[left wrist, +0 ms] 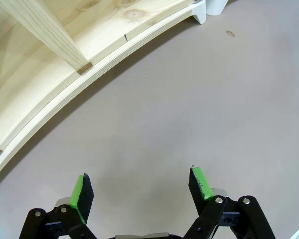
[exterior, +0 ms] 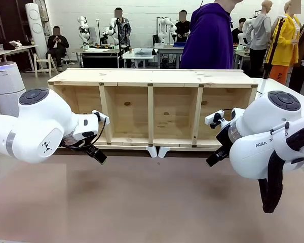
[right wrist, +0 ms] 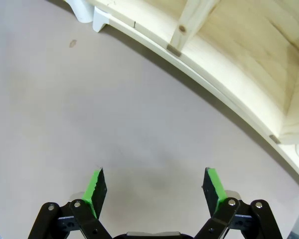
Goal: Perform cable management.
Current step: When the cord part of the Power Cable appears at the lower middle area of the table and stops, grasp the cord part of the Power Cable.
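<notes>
Both arms hang low over the bare worktop [exterior: 142, 202]. The left end effector [left wrist: 142, 184] is wide open, green pads [left wrist: 78, 191] apart, nothing between them. Right end effector [right wrist: 154, 181], same story: jaws spread, empty. It reads as a ready pose, set to grab. Where the cable lies, I can't tell from here. Along the far side sits a long wooden shelf unit [exterior: 152, 78] on white feet [exterior: 158, 151], open bays facing us, with a mannequin [exterior: 210, 35] in purple behind it. That frame could block any far reach.
</notes>
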Motion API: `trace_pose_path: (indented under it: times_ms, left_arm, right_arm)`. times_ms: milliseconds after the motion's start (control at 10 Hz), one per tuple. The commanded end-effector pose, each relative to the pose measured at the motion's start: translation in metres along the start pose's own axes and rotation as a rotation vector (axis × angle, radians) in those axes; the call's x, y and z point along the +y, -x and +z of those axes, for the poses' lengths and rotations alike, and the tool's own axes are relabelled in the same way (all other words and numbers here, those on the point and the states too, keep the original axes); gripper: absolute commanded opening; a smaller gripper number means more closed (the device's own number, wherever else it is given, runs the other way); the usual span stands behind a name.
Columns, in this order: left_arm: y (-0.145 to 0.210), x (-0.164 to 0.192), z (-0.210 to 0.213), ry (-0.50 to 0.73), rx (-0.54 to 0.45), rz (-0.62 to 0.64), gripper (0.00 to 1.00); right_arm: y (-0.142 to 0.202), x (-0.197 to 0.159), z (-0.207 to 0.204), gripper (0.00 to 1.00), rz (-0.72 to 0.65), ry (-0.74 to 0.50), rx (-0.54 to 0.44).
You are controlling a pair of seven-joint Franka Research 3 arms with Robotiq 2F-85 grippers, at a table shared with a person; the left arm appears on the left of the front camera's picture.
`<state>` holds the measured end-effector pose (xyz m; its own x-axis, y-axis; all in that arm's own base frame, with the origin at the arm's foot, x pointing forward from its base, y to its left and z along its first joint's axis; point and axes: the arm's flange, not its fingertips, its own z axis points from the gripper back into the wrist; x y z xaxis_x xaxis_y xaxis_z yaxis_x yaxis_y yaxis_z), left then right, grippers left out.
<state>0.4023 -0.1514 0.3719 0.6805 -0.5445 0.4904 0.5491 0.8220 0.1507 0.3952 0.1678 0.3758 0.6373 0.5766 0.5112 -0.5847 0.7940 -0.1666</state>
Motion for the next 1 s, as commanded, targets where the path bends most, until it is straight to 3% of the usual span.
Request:
trace_pose_path:
  times_ms: [0,300,900]
  left_arm:
    - [0.007,-0.001,0.015,-0.034,0.005,0.005,1.00]
    - [0.023,0.004,0.062,-0.079,-0.055,-0.006,1.00]
    - [0.098,0.012,0.142,-0.210,-0.098,0.089,1.00]
  right_arm:
    - [0.012,0.003,0.019,1.00,-0.024,0.049,-0.025]
    - [0.035,0.004,0.073,1.00,-0.041,0.140,-0.077]
    - [0.084,0.032,0.160,1.00,-0.089,0.286,-0.130]
